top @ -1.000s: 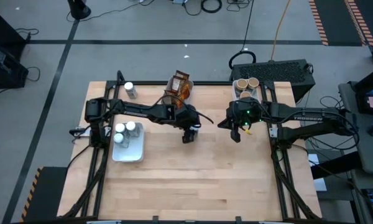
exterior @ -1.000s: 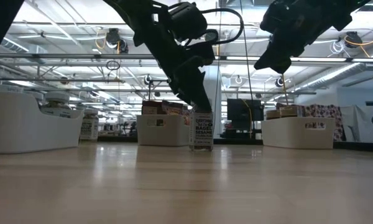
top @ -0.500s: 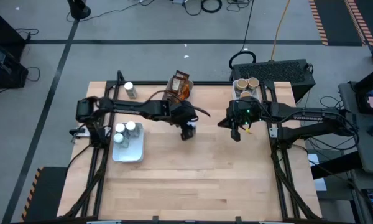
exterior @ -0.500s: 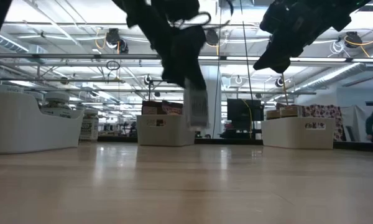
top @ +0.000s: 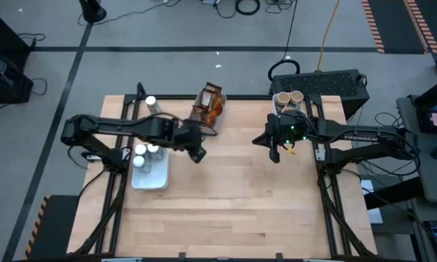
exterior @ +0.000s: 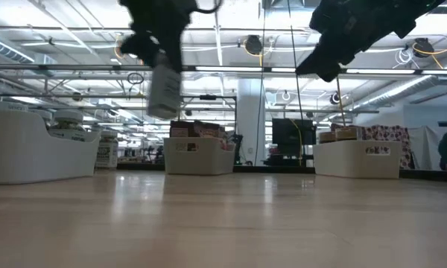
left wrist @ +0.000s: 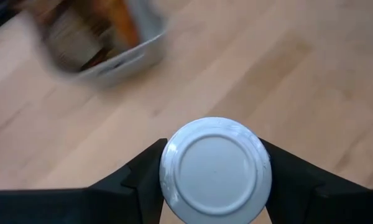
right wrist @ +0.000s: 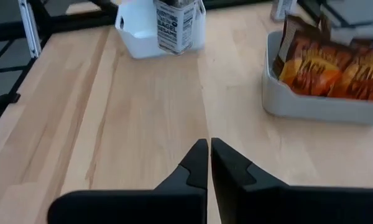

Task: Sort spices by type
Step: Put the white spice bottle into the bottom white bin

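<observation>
Honestly, the jar (left wrist: 215, 169) looks like easy cargo: small, rigid, probably light, though the smooth sides could slip. The left gripper (top: 197, 153) clamps it at the sides just under the white cap, which seems the sensible spot, and holds it in the air just beside the white tray (top: 150, 175) where three more jars (top: 146, 151) sit. From the right wrist I can read "BAGEL SESAME" on one label (right wrist: 174, 25). The packets (right wrist: 336, 65) have writing too, but it's unreadable. The right gripper (top: 275, 153) is closed and empty, hanging well apart from that tray.
</observation>
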Controlling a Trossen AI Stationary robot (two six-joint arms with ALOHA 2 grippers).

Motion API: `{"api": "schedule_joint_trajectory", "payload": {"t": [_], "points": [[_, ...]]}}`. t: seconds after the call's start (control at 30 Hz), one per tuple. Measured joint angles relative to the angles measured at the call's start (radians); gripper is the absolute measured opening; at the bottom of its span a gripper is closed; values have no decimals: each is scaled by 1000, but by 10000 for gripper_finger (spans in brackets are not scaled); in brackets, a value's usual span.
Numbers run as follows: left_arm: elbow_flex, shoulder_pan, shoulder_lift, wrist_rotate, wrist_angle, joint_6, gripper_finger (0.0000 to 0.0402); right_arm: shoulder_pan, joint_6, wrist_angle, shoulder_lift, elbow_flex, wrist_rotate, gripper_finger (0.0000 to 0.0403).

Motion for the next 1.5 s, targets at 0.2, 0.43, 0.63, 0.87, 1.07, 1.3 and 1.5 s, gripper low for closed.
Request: {"api": "schedule_joint_trajectory", "payload": {"t": [0.2,0.43,0.63,0.87,1.07,1.3,1.5], "points": [[0,-86,-36,-70,-216,-257,210,0,-28,33,0,0,0,0],[0,-196,-37,-69,-405,-449,210,0,-43,66,22,0,-2,0],[-40,-269,-83,-86,-453,-586,210,0,-36,111,81,0,-68,0],[-167,-289,-188,-108,-447,-699,210,0,-14,177,146,0,-109,0],[-295,-289,-267,-105,-378,-741,210,0,28,249,172,0,-109,0],[-415,-289,-315,-67,-302,-769,210,1,40,255,172,0,-109,0],[-449,-289,-317,-56,-298,-778,210,1,32,256,172,0,-108,0]]}}
